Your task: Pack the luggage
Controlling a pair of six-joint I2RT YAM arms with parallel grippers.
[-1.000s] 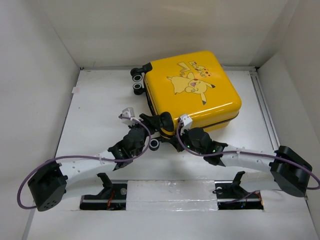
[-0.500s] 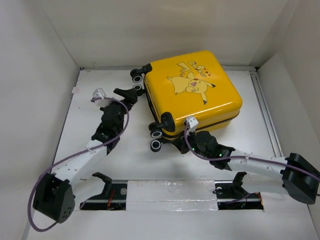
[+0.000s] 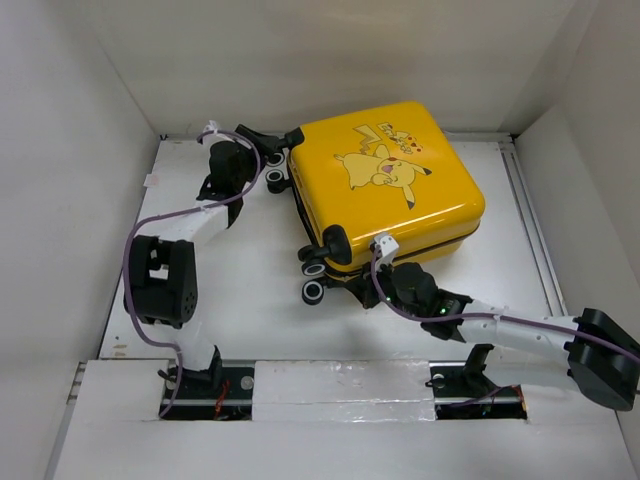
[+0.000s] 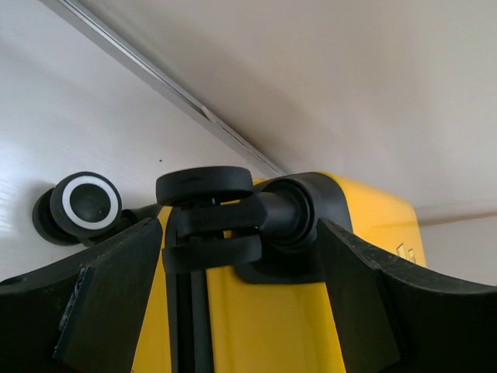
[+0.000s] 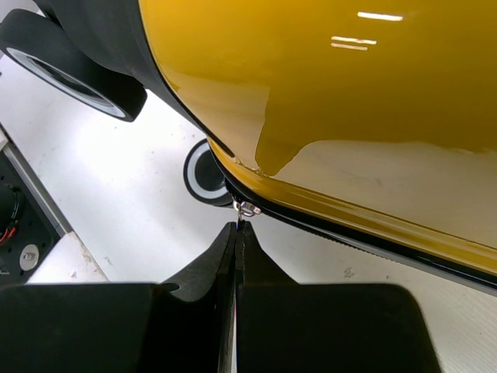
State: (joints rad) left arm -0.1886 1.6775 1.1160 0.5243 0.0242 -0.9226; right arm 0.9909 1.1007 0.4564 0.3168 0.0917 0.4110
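Observation:
The luggage (image 3: 390, 180) is a yellow Pikachu-print suitcase lying flat and closed at the back middle of the table. My left gripper (image 3: 264, 140) is open at its far-left corner. In the left wrist view the gripper (image 4: 239, 237) straddles a black caster wheel (image 4: 206, 188) and the yellow shell (image 4: 264, 311) without closing on them. My right gripper (image 3: 358, 279) is at the near edge. In the right wrist view it (image 5: 235, 228) is shut on the small metal zipper pull (image 5: 247, 208) hanging from the black zipper line under the shell (image 5: 326, 93).
White walls enclose the table on three sides, and the left gripper is close to the back wall. Two caster wheels (image 3: 313, 275) stick out at the suitcase's near-left corner beside my right gripper. A metal rail (image 3: 530, 220) runs along the right side.
My left arm has swung from the suitcase's near-left corner to its far-left corner by the back wheels. My right gripper has stayed at the near edge, shifted slightly right.

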